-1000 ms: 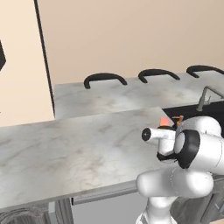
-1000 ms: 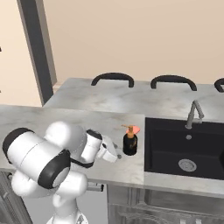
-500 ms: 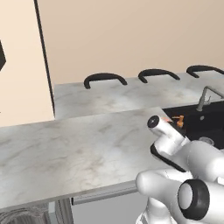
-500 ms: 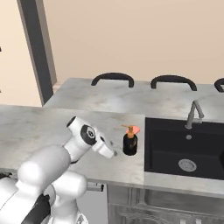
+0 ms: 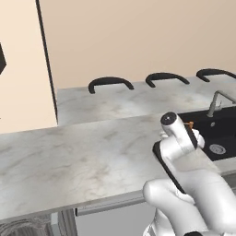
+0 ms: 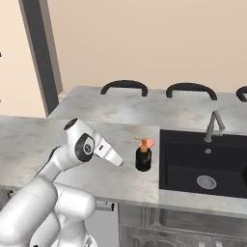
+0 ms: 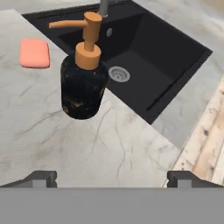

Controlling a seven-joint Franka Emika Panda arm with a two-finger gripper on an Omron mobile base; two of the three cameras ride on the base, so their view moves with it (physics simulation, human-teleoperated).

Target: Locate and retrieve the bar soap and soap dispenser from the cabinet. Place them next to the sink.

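Left base view: the white arm rises over the grey marbled counter (image 5: 92,156).

Right base view: the squat black soap dispenser with orange pump (image 6: 143,155) stands beside the black sink (image 6: 202,166), the hand (image 6: 117,161) near it.

Hand view: fingertips (image 7: 41,178) apart, empty; the salmon-pink bar soap (image 7: 34,53) lies behind the dispenser.
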